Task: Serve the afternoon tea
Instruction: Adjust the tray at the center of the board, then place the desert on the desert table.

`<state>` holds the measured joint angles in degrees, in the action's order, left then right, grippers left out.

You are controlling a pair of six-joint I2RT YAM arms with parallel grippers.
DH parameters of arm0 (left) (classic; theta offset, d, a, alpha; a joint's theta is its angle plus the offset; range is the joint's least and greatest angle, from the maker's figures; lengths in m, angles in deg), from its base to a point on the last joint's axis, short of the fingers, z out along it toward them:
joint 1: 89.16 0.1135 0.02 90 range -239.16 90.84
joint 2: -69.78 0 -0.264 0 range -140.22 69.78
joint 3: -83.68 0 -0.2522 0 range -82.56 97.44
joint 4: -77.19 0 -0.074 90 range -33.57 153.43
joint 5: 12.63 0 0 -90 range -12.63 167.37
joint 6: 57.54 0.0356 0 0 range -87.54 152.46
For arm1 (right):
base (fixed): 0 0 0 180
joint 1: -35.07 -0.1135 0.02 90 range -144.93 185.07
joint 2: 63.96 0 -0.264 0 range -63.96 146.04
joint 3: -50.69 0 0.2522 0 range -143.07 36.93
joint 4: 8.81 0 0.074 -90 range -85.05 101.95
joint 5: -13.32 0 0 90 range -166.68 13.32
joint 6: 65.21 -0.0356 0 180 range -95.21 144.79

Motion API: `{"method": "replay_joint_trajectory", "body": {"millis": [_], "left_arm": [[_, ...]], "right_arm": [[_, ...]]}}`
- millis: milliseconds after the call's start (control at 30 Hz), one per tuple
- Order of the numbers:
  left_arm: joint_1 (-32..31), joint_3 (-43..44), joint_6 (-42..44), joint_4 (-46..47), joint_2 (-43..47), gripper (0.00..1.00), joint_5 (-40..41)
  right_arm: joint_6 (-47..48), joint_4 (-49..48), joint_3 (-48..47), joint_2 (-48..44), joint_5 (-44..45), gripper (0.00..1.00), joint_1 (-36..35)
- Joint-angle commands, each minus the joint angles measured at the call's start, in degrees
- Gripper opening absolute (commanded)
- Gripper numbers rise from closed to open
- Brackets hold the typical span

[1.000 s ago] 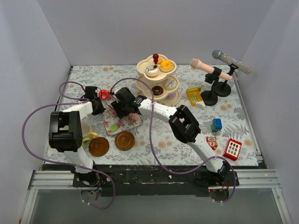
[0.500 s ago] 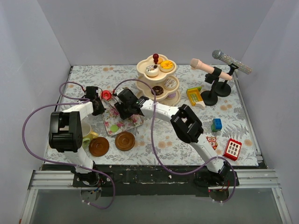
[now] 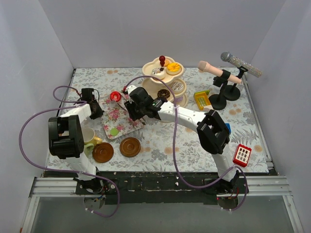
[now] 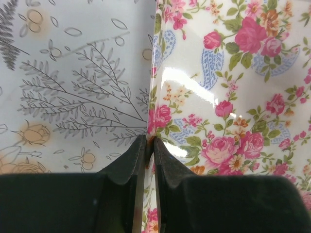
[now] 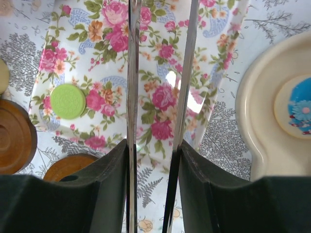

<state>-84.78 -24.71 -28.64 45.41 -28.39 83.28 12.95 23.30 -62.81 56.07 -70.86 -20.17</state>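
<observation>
My left gripper [image 3: 92, 106] is shut on the left rim of the floral tray [image 3: 124, 121]; the rim shows pinched between the jaws in the left wrist view [image 4: 149, 141]. My right gripper [image 3: 133, 108] is shut on metal tongs [image 5: 132, 73], which reach out over the tray [image 5: 160, 97]. A red donut [image 3: 115, 96] sits at the tongs' tips by the tray's far corner; it is out of the right wrist view. A green disc [image 5: 68, 101] lies on the tray. The cream three-tier stand [image 3: 165, 82] with cakes stands just right of my right gripper.
Two brown saucers [image 3: 102, 152] [image 3: 129, 146] and a yellow cup [image 3: 89, 138] lie near the left front. Two microphones on stands [image 3: 223, 80], a yellow block [image 3: 201, 99], a blue block [image 3: 225, 129] and a red phone toy [image 3: 241, 155] are at the right. Walls enclose three sides.
My left gripper moved left, drawing the tray's rim with it. My right gripper moved right and back with the tongs, and the red donut moved with them.
</observation>
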Motion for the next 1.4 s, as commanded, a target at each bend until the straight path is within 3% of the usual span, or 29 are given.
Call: {"method": "replay_joint_trajectory", "body": {"millis": [0,233,567,700,833,900,1133,1367], "left_arm": [[2.3,3.6,-0.2,0.3,-0.4,0.0,0.1],[4.7,6.1,-0.3,0.5,-3.0,0.0,-0.3],[5.3,6.8,-0.1,1.1,-2.5,0.02,-0.4],[5.4,6.7,0.2,1.3,-1.7,0.13,-0.6],[5.4,6.7,0.6,1.4,-0.7,0.31,-1.0],[5.4,6.7,0.8,1.6,-0.2,0.46,-0.9],[5.4,6.3,1.0,2.0,2.1,0.72,-0.6],[5.4,5.5,1.2,2.8,4.8,0.77,0.2]], "right_arm": [[0.5,-2.2,2.8,-5.8,1.3,0.2,-0.6],[0.7,-0.8,7.7,-13.5,1.8,0.19,-1.3],[-0.2,9.3,13.0,-26.7,3.1,0.18,-1.6],[-0.9,14.9,13.2,-29.8,2.7,0.18,-1.5],[-1.3,19.3,13.0,-32.8,1.6,0.18,-0.1],[-1.3,21.7,12.4,-34.1,1.2,0.18,0.8],[-0.5,26.4,9.4,-34.2,-2.0,0.18,5.2],[0.5,27.8,6.8,-32.6,-2.9,0.17,8.0]]}}
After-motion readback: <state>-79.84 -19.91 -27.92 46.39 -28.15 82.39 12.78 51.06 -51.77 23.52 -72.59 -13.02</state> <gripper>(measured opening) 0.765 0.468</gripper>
